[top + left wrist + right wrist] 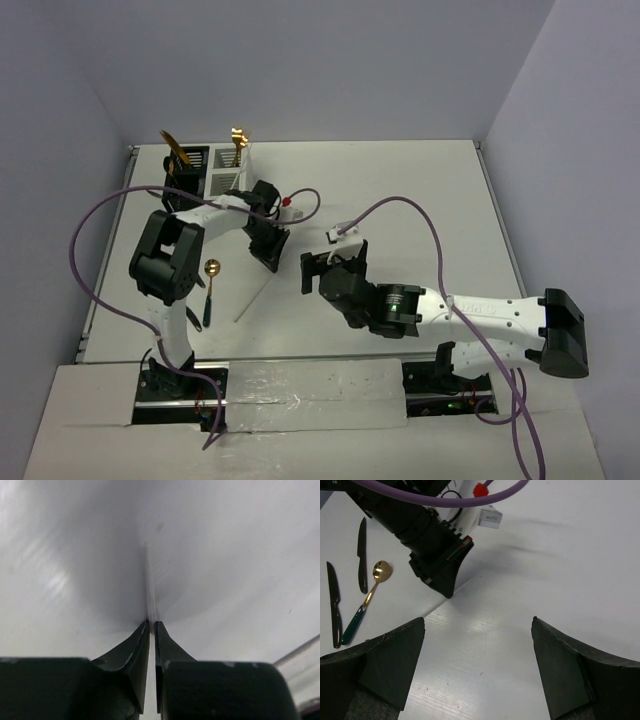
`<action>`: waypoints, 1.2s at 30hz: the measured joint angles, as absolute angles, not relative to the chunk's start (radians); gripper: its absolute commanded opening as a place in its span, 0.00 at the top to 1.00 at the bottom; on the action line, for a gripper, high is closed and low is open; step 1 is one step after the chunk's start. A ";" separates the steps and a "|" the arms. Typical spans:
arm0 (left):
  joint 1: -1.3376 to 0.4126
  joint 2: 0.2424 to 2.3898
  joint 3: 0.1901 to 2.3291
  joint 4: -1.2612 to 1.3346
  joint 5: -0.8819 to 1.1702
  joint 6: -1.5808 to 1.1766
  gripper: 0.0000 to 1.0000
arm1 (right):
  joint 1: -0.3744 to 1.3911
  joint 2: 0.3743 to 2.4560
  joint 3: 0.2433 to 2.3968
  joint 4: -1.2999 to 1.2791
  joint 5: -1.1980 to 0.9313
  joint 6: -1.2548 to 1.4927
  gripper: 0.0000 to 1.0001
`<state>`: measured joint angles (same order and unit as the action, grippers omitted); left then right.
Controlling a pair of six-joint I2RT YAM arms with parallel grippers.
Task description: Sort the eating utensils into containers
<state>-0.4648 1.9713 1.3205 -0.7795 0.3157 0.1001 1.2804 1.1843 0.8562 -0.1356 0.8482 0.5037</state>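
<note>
While pale walls (300, 60) enclose white table (420, 190) | left end effector (151, 623) pinches stick (149, 587) | right end effector (478, 621) spread

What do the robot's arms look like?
The left arm and right arm are white tubes with chunky black joints. A purple cable loops along each. The left claw and right claw are black, each with two pointed wedge fingers.
</note>
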 measured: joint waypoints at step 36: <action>-0.633 1.848 1.170 -0.614 0.049 0.213 0.67 | 1.283 1.012 0.782 -0.185 0.897 0.561 0.07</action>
